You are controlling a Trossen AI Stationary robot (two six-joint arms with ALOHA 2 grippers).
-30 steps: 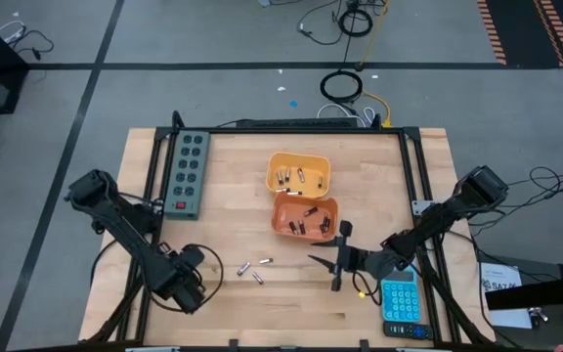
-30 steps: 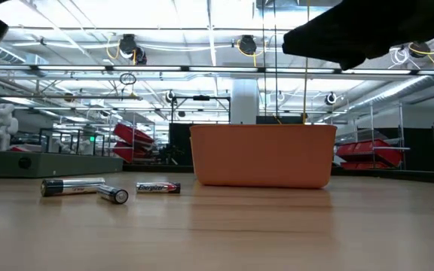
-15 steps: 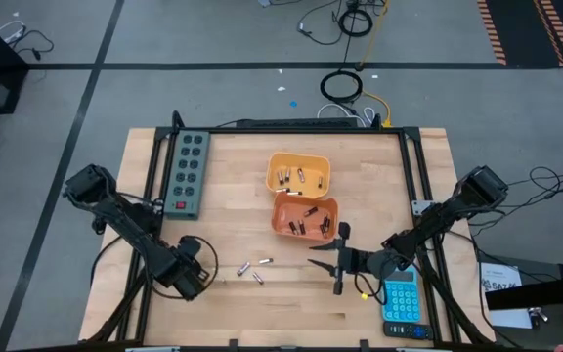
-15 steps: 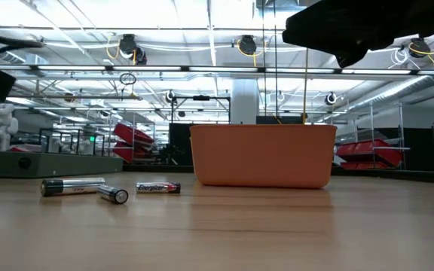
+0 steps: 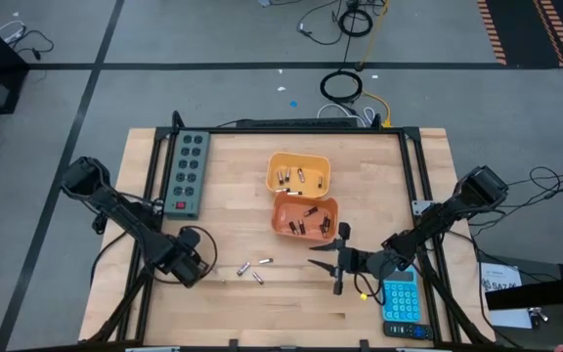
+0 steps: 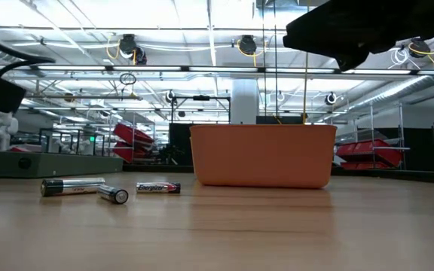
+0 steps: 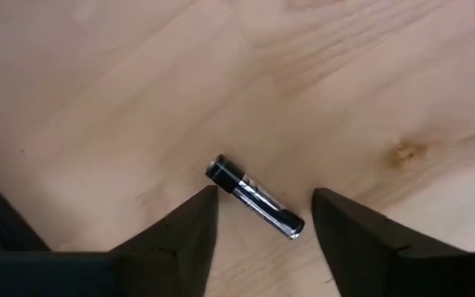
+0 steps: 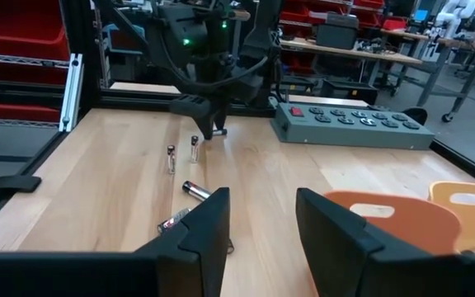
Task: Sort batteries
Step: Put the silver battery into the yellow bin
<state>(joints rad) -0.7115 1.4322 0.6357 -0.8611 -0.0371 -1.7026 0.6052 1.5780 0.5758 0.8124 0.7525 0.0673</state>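
Left gripper point(image 7: 262, 216) sits low over the table point(image 5: 360, 303) with fingers spread, straddling one dark battery point(image 7: 255, 197). That cell lies diagonally across the gap, not square to the fingers point(image 7: 190, 227). Risk: closing now likely pinches it off-axis, so it rolls or squirts out, maybe toward the other loose batteries point(image 5: 260, 270) nearby. Right gripper point(image 5: 330, 259) hangs open just beside the darker orange bin point(image 5: 332, 209), holding nothing; the lighter bin point(image 5: 323, 168) behind also has cells in it. Second risk: dark cell goes in the wrong bin. Can't tell from here which bin takes which type.
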